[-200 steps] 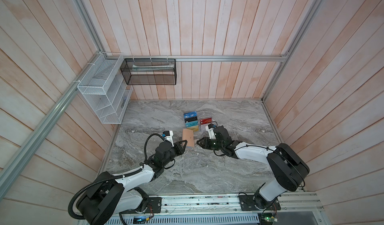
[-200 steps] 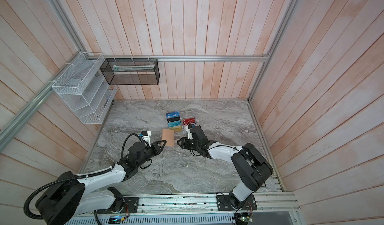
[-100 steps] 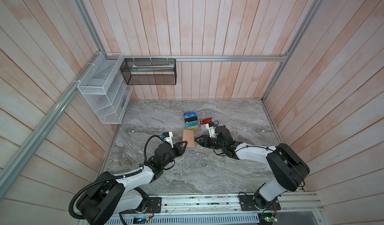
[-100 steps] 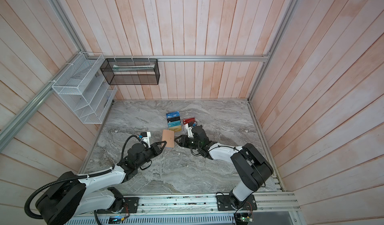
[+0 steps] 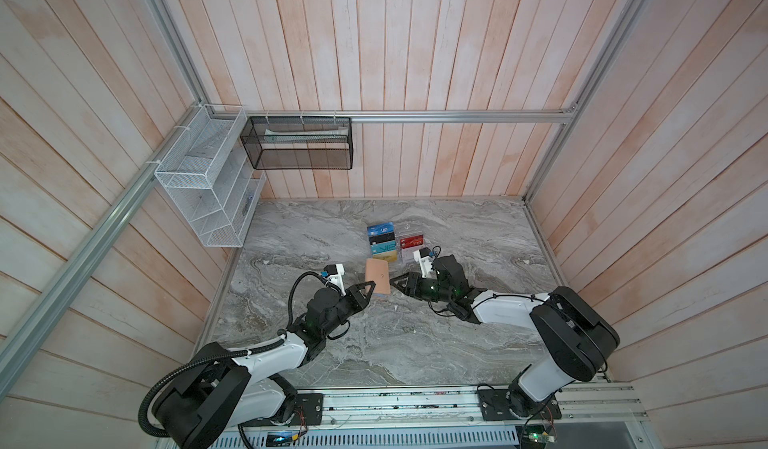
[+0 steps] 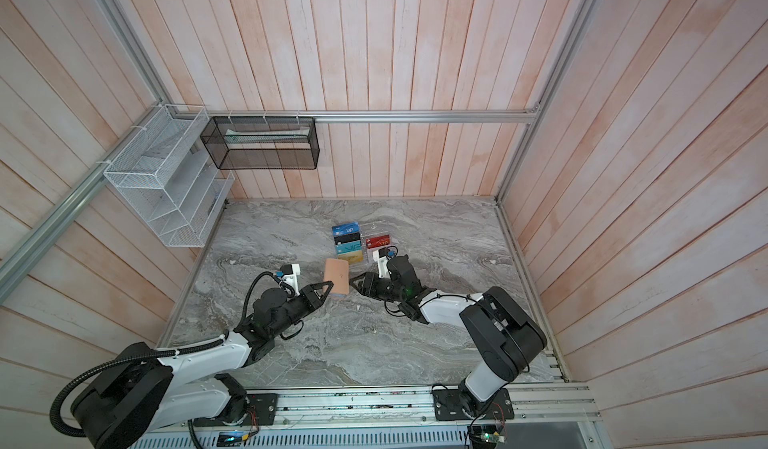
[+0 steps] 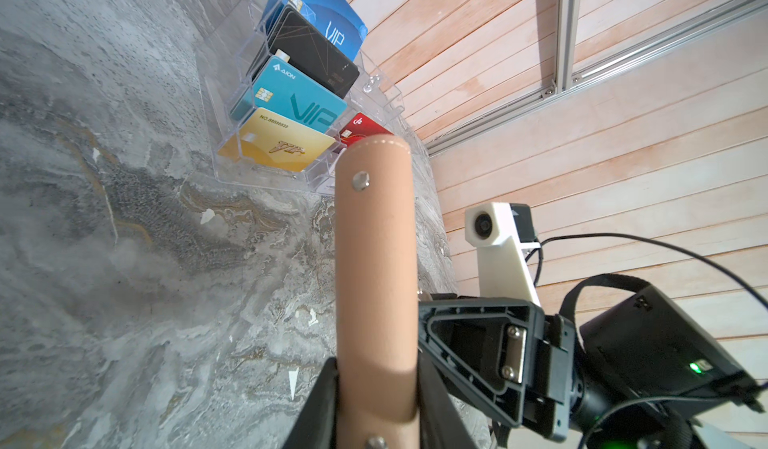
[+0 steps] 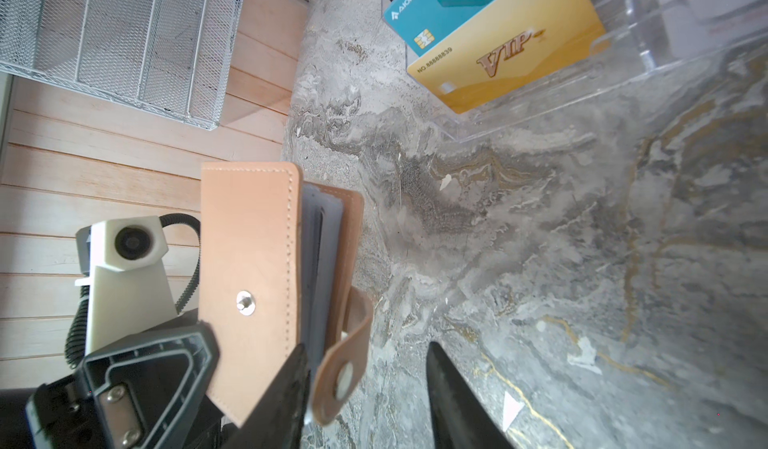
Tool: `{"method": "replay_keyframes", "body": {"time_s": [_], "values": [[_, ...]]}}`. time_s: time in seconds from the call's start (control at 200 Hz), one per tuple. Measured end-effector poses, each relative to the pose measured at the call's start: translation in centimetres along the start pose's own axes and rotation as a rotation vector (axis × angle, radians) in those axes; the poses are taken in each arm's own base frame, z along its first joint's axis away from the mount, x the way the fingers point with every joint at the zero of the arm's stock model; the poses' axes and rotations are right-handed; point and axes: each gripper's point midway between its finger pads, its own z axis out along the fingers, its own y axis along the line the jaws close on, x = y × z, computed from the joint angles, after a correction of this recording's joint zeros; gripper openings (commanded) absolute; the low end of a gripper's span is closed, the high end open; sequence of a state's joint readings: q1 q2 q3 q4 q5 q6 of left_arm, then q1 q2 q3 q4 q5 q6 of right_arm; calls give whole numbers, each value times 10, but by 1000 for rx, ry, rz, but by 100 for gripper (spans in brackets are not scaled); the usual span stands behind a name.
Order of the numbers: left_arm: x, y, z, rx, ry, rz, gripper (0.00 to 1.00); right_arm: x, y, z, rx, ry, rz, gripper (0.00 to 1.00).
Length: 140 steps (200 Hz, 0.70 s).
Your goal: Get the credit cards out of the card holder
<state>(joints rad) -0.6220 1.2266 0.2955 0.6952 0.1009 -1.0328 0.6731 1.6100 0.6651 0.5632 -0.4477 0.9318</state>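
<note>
Left gripper (image 5: 370, 290) stayed clamped on upright card holder (image 5: 377, 275) mid-table. Right gripper (image 5: 393, 280), jaws apart, had widened and edged toward snap strap (image 8: 345, 368). Credit cards (image 8: 319, 235) mostly visible in stand's slots. Acrylic stand (image 7: 270, 179) just beyond.

Beyond your left gripper (image 7: 376, 409): blue card (image 7: 320, 15) "logo", "VIP"; teal card (image 7: 299, 98) "AION", "VIP"; gold card (image 7: 278, 145) "NO 88888839", "VIP".
</note>
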Motion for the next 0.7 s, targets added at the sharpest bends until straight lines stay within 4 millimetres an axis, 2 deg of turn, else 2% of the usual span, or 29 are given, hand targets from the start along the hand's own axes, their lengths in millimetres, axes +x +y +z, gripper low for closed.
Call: {"method": "replay_keyframes", "body": {"time_s": [0.345,0.7], "values": [[-4,-14,1,74,-15,-43,0,0,11,-1,-80,-8,19,44],[-3,-12,2,96,-18,-92,0,0,17,1,-150,-16,42,28]]}}
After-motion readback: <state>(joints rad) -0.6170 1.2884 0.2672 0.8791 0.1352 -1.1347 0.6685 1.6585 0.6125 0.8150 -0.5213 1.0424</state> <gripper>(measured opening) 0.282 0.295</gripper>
